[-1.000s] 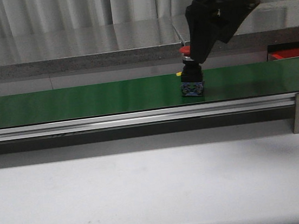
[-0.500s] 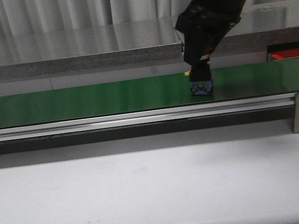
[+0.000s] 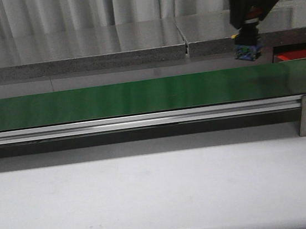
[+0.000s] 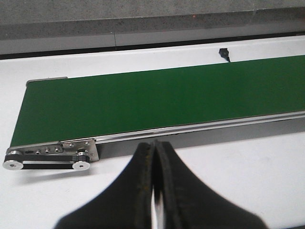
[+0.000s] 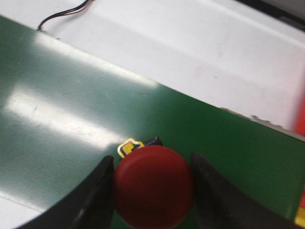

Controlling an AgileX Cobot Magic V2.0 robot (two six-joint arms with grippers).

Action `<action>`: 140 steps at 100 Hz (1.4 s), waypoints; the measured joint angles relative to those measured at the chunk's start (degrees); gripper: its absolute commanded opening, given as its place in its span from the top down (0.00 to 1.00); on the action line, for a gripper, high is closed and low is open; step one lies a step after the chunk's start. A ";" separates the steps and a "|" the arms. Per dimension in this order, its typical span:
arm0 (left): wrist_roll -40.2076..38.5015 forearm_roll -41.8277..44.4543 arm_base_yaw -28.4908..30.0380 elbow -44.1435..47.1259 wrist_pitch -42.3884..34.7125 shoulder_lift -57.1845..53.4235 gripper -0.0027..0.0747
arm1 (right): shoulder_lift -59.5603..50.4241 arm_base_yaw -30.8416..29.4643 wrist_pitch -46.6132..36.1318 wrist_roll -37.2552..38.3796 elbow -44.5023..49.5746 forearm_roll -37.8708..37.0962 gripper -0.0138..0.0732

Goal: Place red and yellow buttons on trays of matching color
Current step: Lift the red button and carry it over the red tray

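Red button (image 5: pixel 153 185): clamped between the right gripper (image 3: pixel 247 29) fingers, now lifted clear of the green belt (image 3: pixel 139 96) it sat on a moment ago, the red tray (image 3: pixel 296 54) just beyond—pick done, drop-off pending; left gripper (image 4: pixel 153 191) closed, empty.

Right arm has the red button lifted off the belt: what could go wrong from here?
1. The right gripper clamps only the button's rounded cap; it might slip and fall to the belt.
2. The red tray barely shows at the frame edge, so the drop could miss.
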 measured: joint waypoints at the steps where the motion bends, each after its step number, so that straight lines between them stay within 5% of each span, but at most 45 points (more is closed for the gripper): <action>1: 0.00 0.00 0.00 0.00 0.00 0.00 0.99 | -0.27 -0.21 0.00 0.12 0.00 -0.15 0.77; 72: 0.00 0.00 0.00 0.00 0.00 0.00 0.99 | -1.29 -30.84 -1.26 3.55 0.00 2.96 0.77; 140: 0.00 0.00 0.00 0.00 0.00 0.00 0.99 | 12.13 -33.80 -14.91 3.64 0.00 9.34 0.77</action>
